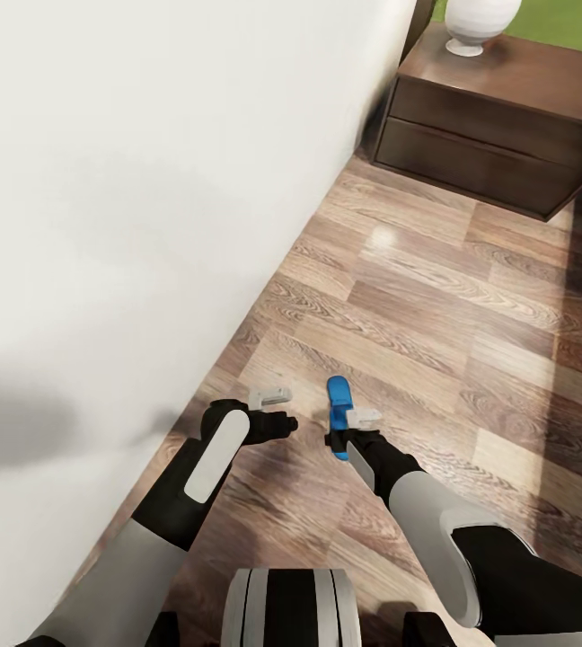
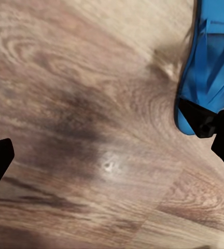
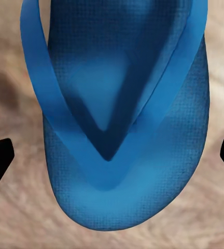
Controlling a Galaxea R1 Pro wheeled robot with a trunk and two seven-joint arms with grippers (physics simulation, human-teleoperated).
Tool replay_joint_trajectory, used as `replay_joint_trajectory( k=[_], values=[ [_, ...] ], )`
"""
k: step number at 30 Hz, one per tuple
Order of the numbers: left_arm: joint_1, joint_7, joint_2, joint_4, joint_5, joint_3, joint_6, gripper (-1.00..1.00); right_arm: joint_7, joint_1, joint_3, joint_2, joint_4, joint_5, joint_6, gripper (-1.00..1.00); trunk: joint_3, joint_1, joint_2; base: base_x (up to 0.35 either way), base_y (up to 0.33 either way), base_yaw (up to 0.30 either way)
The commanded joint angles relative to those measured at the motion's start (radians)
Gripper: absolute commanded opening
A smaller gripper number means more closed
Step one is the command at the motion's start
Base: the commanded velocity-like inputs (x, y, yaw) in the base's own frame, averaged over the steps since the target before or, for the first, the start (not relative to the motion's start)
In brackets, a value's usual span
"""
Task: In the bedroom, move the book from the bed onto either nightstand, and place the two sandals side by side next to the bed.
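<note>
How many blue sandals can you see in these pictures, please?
1: a blue sandal lies on the wooden floor beside the bed, directly under the right gripper. The second may be out of view.

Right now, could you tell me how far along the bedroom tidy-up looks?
Nothing looks finished yet. In hand: the right gripper hovers open over one blue sandal on the wooden floor beside the bed. The left gripper is open and empty. Left: pairing the sandals and moving the book onto the nightstand.
</note>
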Motion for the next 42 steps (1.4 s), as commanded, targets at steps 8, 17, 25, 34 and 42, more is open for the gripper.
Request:
replay_joint_trajectory(
  k=[8,17,25,34,42],
  values=[
    [0.000,0.010,0.000,-0.003,0.011,-0.001,0.001,1.00,-0.003,0.000,0.000,0.000,-0.002,0.003,0.007,1.00,-0.005,0.000,0.000,0.000,0.000,0.000],
    [0.000,0.010,0.000,-0.004,0.013,-0.001,0.001,1.00,-0.003,0.000,-0.001,0.000,-0.002,0.003,0.008,1.00,-0.005,0.000,0.000,0.000,0.000,0.000],
    [0.000,0.009,0.001,-0.004,0.015,-0.001,0.000,1.00,-0.003,0.000,-0.001,0.000,-0.002,0.003,0.008,1.00,-0.020,0.002,-0.001,0.000,0.000,0.000],
    [0.001,0.009,0.001,-0.004,0.016,-0.001,0.000,1.00,-0.004,0.000,-0.001,0.000,-0.002,0.003,0.009,-1.00,-0.020,0.002,-0.001,0.000,0.000,0.000],
    [0.001,0.009,0.000,-0.004,0.017,-0.001,0.000,1.00,-0.004,0.000,-0.001,0.000,-0.002,0.002,0.009,-1.00,-0.020,0.002,-0.001,0.000,0.000,0.000]
  ],
)
